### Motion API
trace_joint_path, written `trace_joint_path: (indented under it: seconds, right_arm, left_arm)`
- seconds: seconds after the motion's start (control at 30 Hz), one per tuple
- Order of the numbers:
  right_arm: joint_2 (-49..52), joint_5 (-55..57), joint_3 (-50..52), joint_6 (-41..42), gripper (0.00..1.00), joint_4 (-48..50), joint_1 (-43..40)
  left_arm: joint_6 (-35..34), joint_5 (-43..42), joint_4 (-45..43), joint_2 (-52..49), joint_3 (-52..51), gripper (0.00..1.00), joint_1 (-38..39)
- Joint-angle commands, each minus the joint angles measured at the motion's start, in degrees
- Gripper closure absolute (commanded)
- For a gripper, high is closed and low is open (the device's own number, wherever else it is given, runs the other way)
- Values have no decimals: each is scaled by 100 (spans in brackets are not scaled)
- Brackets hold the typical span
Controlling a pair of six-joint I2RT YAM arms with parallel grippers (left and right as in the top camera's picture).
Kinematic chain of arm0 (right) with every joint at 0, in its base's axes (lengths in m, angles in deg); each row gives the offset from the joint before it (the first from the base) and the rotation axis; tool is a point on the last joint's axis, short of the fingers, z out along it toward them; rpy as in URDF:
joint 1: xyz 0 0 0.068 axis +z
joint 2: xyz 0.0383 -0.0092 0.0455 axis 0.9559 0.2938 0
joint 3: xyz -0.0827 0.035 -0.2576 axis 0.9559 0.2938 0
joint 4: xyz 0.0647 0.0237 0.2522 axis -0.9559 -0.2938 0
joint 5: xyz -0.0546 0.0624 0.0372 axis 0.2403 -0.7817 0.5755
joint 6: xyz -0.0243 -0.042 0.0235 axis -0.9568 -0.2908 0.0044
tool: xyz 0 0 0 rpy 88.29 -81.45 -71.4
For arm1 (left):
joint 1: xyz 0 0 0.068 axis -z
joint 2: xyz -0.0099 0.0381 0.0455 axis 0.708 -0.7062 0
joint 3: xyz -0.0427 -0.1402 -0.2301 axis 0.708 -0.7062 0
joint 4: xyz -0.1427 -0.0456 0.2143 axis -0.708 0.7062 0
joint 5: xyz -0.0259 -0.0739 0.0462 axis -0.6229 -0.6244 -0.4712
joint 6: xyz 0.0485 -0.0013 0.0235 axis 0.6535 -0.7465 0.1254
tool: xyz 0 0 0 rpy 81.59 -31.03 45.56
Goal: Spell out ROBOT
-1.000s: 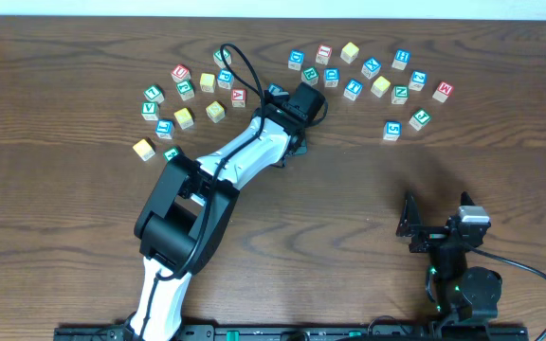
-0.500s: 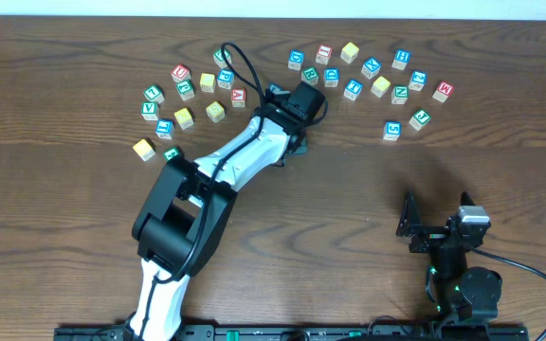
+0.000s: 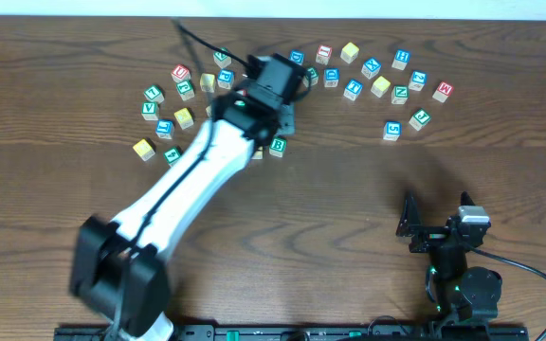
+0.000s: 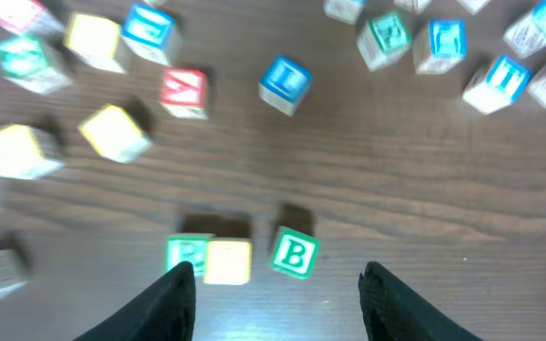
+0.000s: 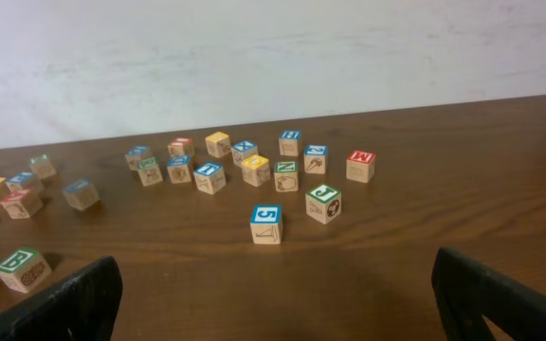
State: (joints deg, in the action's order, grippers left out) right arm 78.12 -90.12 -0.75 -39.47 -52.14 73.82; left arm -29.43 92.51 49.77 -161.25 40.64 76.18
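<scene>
The left fingers [image 4: 164, 308] stood spread at the bottom edge of the left wrist view, with nothing between them. Just above them, low in the frame's centre, three cubes lay in a row on the surface [image 4: 425, 189]: a blurred R cube [image 4: 186, 254], a yellow cube [image 4: 227, 261] touching it, and a B cube [image 4: 295, 253] just beside, slightly apart. Loose cubes [image 4: 283, 81] lay scattered across the top of that frame. The right fingers [image 5: 74, 303] were wide apart and empty, at the overhead view's lower right.

table [image 3: 349, 189] dark wood, grained, slight sheen; b cube [image 4: 295, 253] pale wood, painted top
</scene>
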Motion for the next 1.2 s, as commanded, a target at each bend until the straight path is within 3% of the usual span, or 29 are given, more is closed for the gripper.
trace_joint_path:
  seconds: [0.0,0.33,0.87,1.17]
  right_arm:
    - [-11,2,13,-72,1,-22,-59]
    - [-11,-15,13,-72,1,-17,-59]
    - [48,-922,-31,-50,1,581,-59]
    - [1244,-944,-885,-52,1,581,-61]
  left_arm:
    - [140,52,238,323,57,45,-205]
    - [140,52,938,529,57,45,-752]
    - [293,52,946,529,57,45,-1069]
    - [378,57,929,529,57,45,-1176]
